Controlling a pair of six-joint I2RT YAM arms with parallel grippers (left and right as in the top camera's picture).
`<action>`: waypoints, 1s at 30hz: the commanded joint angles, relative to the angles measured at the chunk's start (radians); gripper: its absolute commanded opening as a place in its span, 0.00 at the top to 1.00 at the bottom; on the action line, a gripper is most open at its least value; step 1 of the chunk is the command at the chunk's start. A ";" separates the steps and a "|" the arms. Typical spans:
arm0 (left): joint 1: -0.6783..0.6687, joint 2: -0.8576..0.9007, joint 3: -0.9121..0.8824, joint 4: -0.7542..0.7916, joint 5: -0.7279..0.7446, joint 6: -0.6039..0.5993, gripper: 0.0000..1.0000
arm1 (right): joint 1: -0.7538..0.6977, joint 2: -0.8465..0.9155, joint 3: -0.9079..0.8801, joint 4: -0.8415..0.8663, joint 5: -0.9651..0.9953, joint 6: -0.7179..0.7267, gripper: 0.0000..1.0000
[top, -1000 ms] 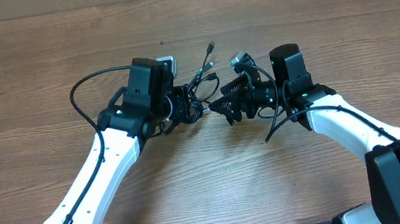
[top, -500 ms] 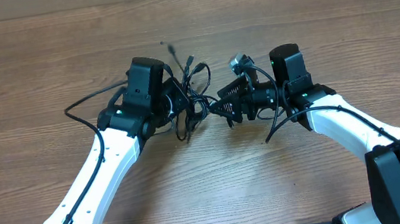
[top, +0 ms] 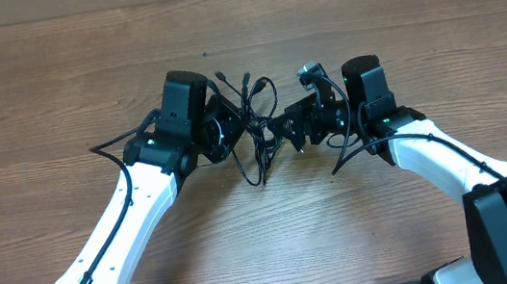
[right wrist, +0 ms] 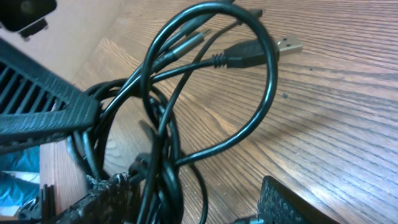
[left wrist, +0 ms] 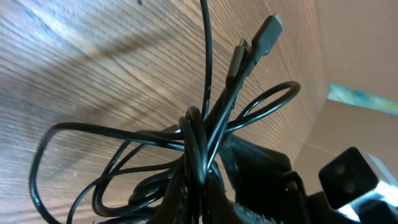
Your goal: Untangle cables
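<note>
The left gripper is clamped on the cables, whose knot hangs above the counter just to its right, strands running crosswise between the arms. The right gripper, jaws apart, sits against the knot's far side, equally near.

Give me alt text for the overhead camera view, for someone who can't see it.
A tangled bundle of thin black cables sits between two white robot arms over a wooden table. The left end effector grips the bundle, and the right end effector is open right beside it.
</note>
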 commanded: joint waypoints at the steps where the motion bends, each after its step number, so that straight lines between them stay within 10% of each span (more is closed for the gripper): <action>1: -0.002 -0.023 0.016 0.017 0.056 -0.040 0.96 | -0.004 -0.005 0.020 0.002 0.037 0.021 0.36; 30: -0.001 -0.023 0.016 0.176 0.018 -0.396 0.96 | 0.015 0.004 0.019 -0.111 0.108 0.012 0.40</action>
